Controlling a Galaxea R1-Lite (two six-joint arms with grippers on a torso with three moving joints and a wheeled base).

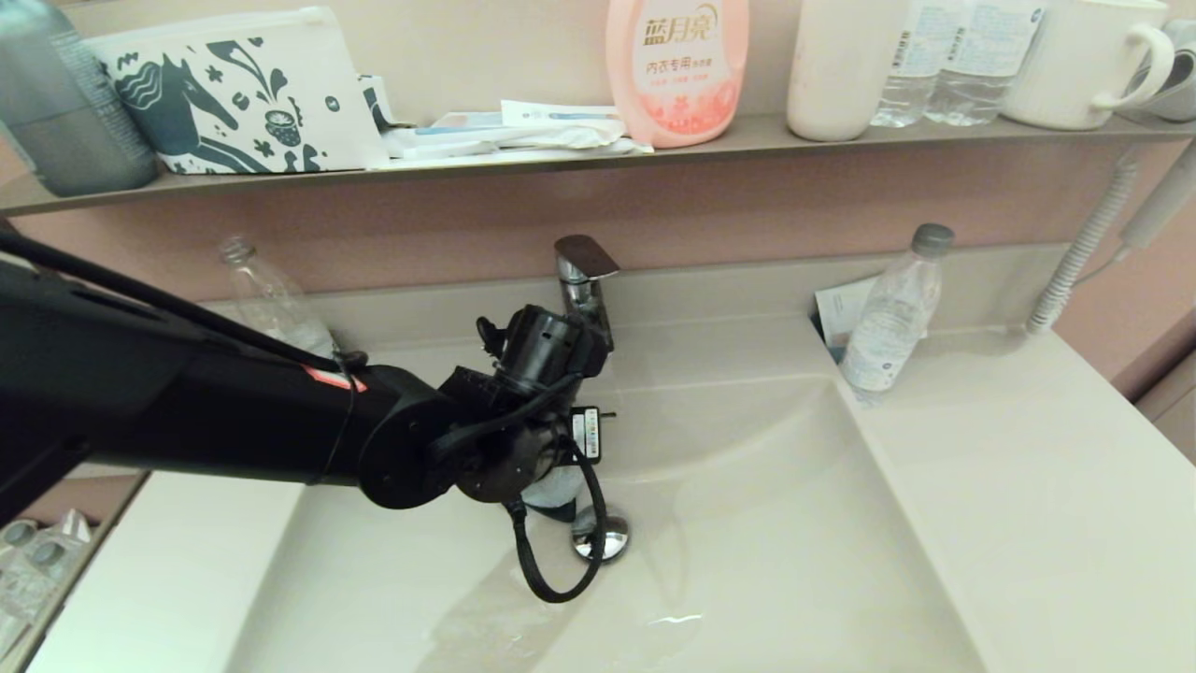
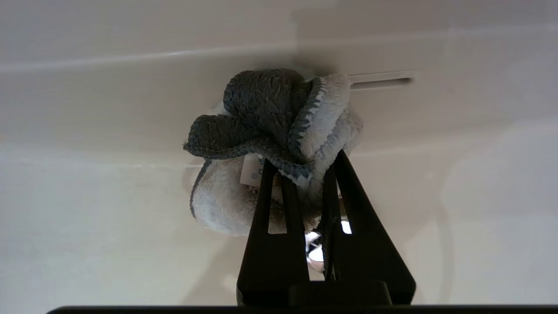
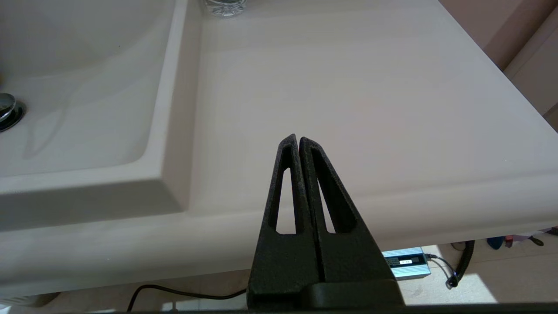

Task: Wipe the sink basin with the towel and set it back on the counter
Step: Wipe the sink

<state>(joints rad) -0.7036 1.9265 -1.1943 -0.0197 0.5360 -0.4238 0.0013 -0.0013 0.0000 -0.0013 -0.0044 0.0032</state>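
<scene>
The counter (image 1: 1009, 486) spreads cream-beige around me, one piece with the sink basin (image 1: 747, 561), whose floor slopes down to the round chrome drain plug (image 1: 603, 537). My left arm reaches across from the left and dips into the basin, in front of the faucet (image 1: 584, 276). My left gripper (image 2: 301, 168) points at the basin's rear wall, its fingers pinched tight on the towel (image 2: 270, 148), which bunches in a crumpled ball at their tips, dark grey folds over a lighter grey side. The towel sits against the wall, just beside the thin overflow slot (image 2: 379, 78). My right gripper (image 3: 298, 141) hangs parked off the front edge of the counter, to the right of the basin, its fingers pressed together on nothing. A clear water bottle (image 1: 892, 318) stands at the basin's rear right corner.
</scene>
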